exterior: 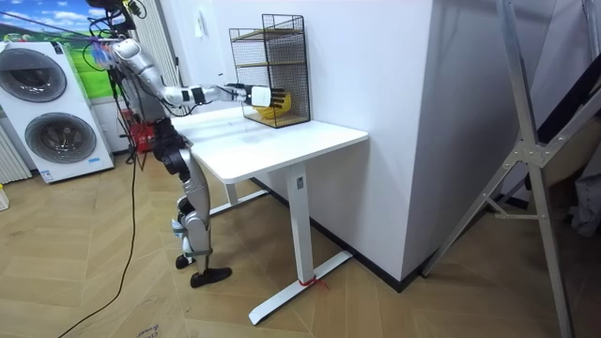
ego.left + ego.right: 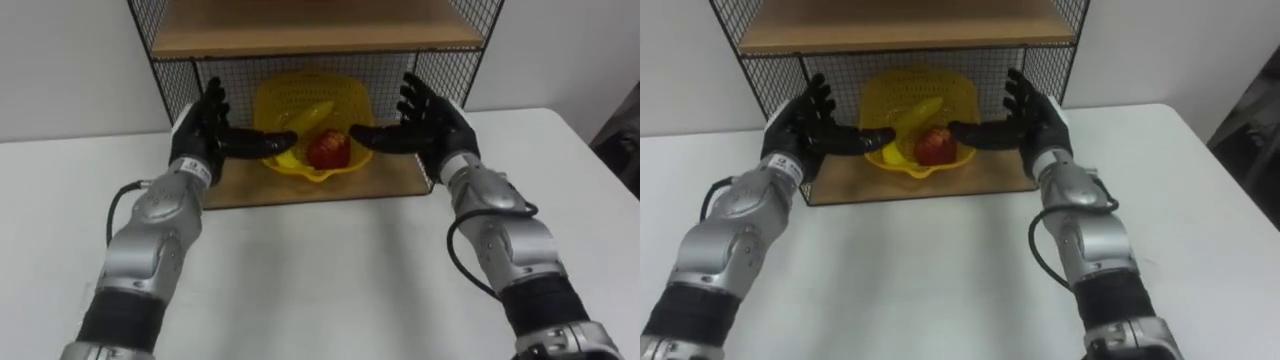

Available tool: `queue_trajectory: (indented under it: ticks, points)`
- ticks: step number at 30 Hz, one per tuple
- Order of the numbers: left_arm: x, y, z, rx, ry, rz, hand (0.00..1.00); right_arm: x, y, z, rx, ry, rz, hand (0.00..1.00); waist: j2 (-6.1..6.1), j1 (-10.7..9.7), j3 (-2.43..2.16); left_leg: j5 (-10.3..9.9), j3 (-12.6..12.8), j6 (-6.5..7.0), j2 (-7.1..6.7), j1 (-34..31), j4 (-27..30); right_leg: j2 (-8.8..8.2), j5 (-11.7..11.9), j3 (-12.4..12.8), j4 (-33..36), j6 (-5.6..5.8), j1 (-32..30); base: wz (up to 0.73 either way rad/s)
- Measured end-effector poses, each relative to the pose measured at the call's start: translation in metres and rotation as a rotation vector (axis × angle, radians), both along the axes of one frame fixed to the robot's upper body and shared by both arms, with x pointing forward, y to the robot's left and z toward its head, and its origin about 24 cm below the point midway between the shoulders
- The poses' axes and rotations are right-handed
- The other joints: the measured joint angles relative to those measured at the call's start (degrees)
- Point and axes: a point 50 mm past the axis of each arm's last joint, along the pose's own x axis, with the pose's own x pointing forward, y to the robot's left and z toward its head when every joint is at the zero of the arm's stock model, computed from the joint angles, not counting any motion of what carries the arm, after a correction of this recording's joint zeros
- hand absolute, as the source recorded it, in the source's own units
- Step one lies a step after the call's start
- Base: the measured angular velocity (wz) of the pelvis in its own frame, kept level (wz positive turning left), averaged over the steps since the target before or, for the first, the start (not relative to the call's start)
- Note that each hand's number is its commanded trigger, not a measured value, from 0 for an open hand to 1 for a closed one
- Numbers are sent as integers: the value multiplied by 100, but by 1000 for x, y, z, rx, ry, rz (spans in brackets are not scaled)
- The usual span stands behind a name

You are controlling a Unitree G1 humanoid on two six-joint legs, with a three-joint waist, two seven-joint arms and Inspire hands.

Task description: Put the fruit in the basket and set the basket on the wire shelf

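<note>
A yellow mesh basket (image 2: 300, 105) (image 2: 912, 100) sits tilted on the bottom board of the wire shelf (image 2: 315, 185) (image 1: 272, 70). A red apple (image 2: 328, 150) (image 2: 936, 147) and a yellow banana (image 2: 305, 116) (image 2: 915, 118) lie inside it. My left hand (image 2: 205, 125) (image 2: 800, 122) is at the basket's left side, fingers straight, thumb reaching to its rim. My right hand (image 2: 430, 120) (image 2: 1035, 112) mirrors it at the right side, open, thumb toward the rim. Neither hand curls round the basket.
The wire shelf has a wooden upper board (image 2: 315, 30) just above my hands and mesh side walls close to both. It stands at the back of a white table (image 2: 330, 270) against a white wall. Two washing machines (image 1: 42, 103) stand behind me in the room view.
</note>
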Motion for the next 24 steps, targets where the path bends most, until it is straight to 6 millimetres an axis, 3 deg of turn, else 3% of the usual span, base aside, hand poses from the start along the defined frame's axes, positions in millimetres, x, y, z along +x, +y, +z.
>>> queue_trajectory:
  ticks: [3, 9, 15, 21, 24]
  points:
    - [-10, 2, -4, -23, 4, 7, 0, -9, -5, 6, -40, -46, -5, 0, -26, -26, 0, 17, -16, 6, 3, -34, 3, -6, 14, -81, 26, -20, -13, 3]
    - [-31, -1, 9, -46, -88, -51, 0, -26, -5, 27, -34, -161, 16, 0, -50, -33, 10, 60, -32, -23, 12, -21, -127, 21, 30, -144, 6, -43, -3, 1]
    - [-61, -3, -18, -103, -4, -82, 0, -48, -9, 13, -50, -126, 29, 0, -144, -42, 69, 81, -36, -36, 15, -41, -221, 57, 29, -152, -2, -43, -60, 0]
    - [-79, -5, -29, -116, -5, -126, 0, -66, -7, 14, -87, -173, 64, 0, -146, -11, 67, 82, -5, -39, 25, -135, -244, 74, 29, -149, -4, -43, -196, -2]
    - [-97, -4, -35, -121, 11, -145, 0, -87, -6, 9, -77, -180, 84, 0, -140, -8, 67, 81, -5, -42, 45, -154, -232, 88, 27, -178, -9, -42, -204, 1]
